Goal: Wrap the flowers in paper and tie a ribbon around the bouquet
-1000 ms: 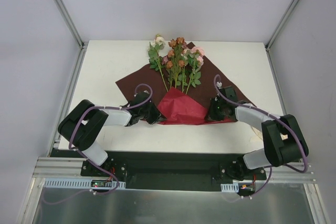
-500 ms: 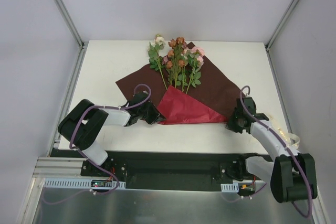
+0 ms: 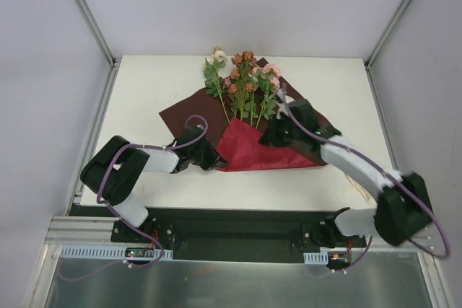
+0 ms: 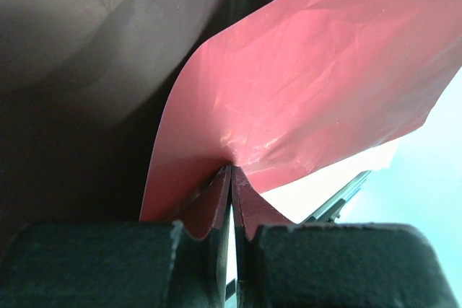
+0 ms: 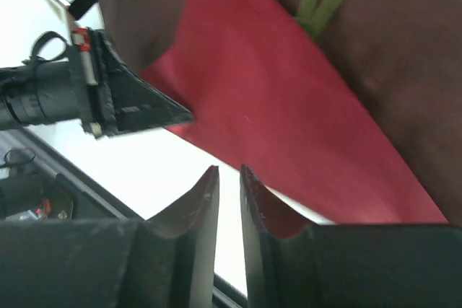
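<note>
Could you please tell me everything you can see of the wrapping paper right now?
The paper is a large, thin burgundy sheet with faint creases, lying flat on the white table. Its near corner is folded up over the stems of the flowers, showing a brighter red, slightly glossy underside. The left hand pinches that fold's left edge, jaws shut on it; the right hand is above the sheet, not gripping it.
</note>
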Available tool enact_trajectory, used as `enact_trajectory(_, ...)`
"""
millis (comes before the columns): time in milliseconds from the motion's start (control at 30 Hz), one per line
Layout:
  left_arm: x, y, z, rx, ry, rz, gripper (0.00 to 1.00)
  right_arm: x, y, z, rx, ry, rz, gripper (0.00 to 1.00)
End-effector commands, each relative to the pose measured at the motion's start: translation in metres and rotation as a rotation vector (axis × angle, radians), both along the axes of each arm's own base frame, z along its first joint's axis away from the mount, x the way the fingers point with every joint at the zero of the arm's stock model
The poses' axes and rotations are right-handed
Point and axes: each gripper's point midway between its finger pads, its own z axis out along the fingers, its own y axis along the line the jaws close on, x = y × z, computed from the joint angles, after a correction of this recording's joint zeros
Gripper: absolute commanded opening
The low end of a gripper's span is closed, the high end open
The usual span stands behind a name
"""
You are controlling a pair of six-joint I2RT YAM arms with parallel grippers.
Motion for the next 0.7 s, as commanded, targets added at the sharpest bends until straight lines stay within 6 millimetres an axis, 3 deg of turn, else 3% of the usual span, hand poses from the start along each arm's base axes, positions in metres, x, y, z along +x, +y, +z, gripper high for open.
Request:
enact_trajectory(0, -0.028, 0.020, -0.029, 0.115, 0.099, -0.046, 0.00, 0.015, 0.104, -0.001, 0.143, 0.032, 0.316, 0.15)
enact_trajectory(33, -0.025, 0.017, -0.025, 0.102, 0.090, -0.058, 0.00, 0.025, 0.121, 0.011, 0.182, 0.008, 0.331, 0.08)
enact_trajectory(67, -0.024, 0.015, -0.023, 0.095, 0.086, -0.064, 0.00, 0.028, 0.129, -0.011, 0.180, 0.070, 0.330, 0.05)
enact_trajectory(133, -0.020, 0.012, -0.017, 0.086, 0.067, -0.079, 0.00, 0.037, 0.142, -0.015, 0.228, 0.067, 0.326, 0.01)
enact_trajectory(167, -0.019, 0.011, -0.016, 0.085, 0.059, -0.078, 0.00, 0.036, 0.145, -0.031, 0.239, 0.118, 0.313, 0.01)
enact_trajectory(233, -0.017, 0.013, -0.012, 0.090, 0.042, -0.077, 0.00, 0.038, 0.151, -0.040, 0.265, 0.130, 0.312, 0.01)
enact_trajectory(400, -0.018, 0.019, -0.012, 0.124, 0.034, -0.069, 0.00, 0.029, 0.153, -0.078, 0.270, 0.221, 0.297, 0.01)
enact_trajectory(667, -0.038, 0.051, -0.026, 0.171, 0.061, 0.008, 0.00, 0.031, 0.148, -0.100, 0.252, 0.248, 0.257, 0.01)
